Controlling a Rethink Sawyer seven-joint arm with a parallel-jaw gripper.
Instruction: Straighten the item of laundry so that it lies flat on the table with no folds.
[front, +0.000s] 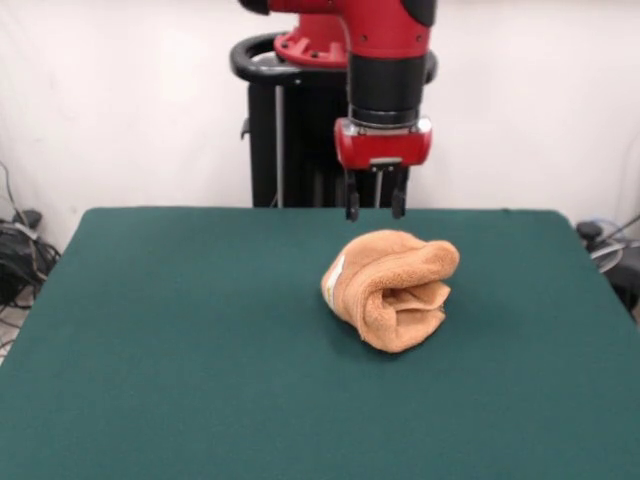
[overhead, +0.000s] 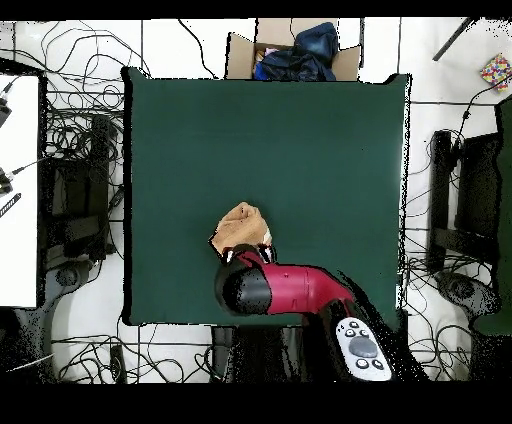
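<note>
The orange-tan towel lies bunched in a rolled heap on the dark green table, right of the middle in the front view. A pale band shows at its left end. My gripper hangs above and just behind the heap, clear of it, its two dark fingers apart and empty. In the overhead view the towel sits just below the table's middle, and the red arm covers its lower part and hides the gripper.
The black pedestal stands behind the table's far edge. In the overhead view a cardboard box with dark clothes sits past the table's top edge, and cables lie on the floor around the table.
</note>
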